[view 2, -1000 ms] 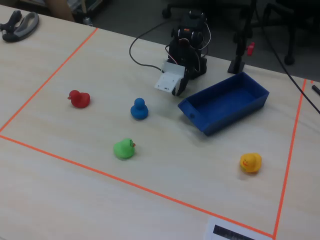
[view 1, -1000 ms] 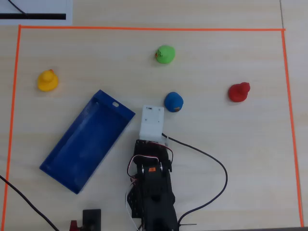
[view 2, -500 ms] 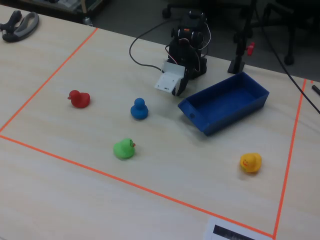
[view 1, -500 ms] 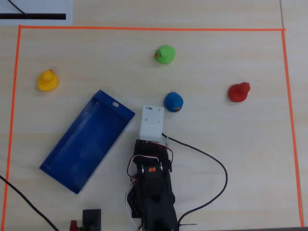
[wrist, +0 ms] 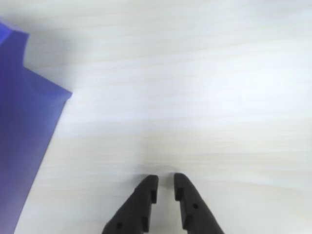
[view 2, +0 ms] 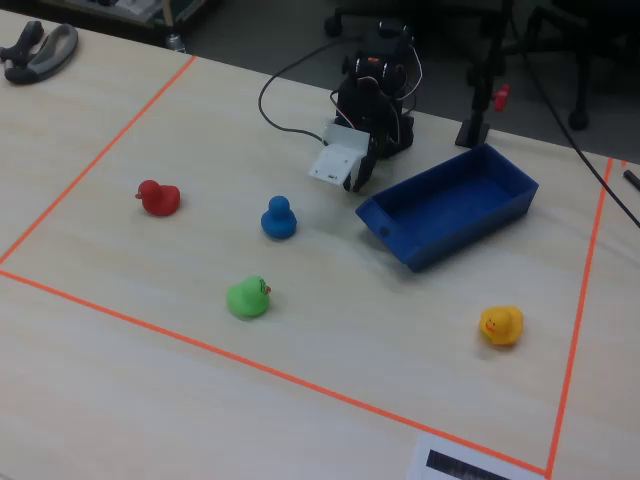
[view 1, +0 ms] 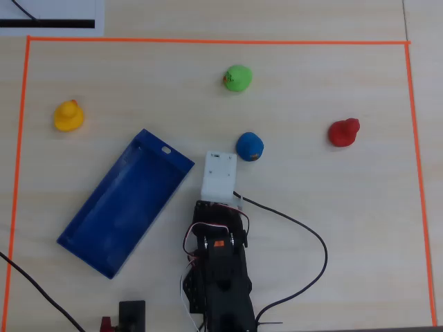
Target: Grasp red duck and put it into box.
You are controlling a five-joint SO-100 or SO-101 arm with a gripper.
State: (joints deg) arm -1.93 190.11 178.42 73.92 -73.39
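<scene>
The red duck (view 1: pixel 343 132) stands alone on the table at the right of the overhead view, and at the left of the fixed view (view 2: pixel 158 197). The blue box (view 1: pixel 124 200) lies empty, slanted, left of the arm; it also shows in the fixed view (view 2: pixel 450 215) and at the left edge of the wrist view (wrist: pixel 19 122). My gripper (wrist: pixel 165 183) points down at bare table beside the box corner, far from the red duck. Its jaws stand almost together with nothing between them. In the overhead view the white wrist block (view 1: pixel 219 173) hides it.
A blue duck (view 1: pixel 250 146) sits just right of the wrist block, a green duck (view 1: pixel 238 79) farther back, a yellow duck (view 1: pixel 68 115) at far left. Orange tape (view 1: pixel 208 41) frames the work area. A black cable (view 1: pixel 311 242) loops right of the arm base.
</scene>
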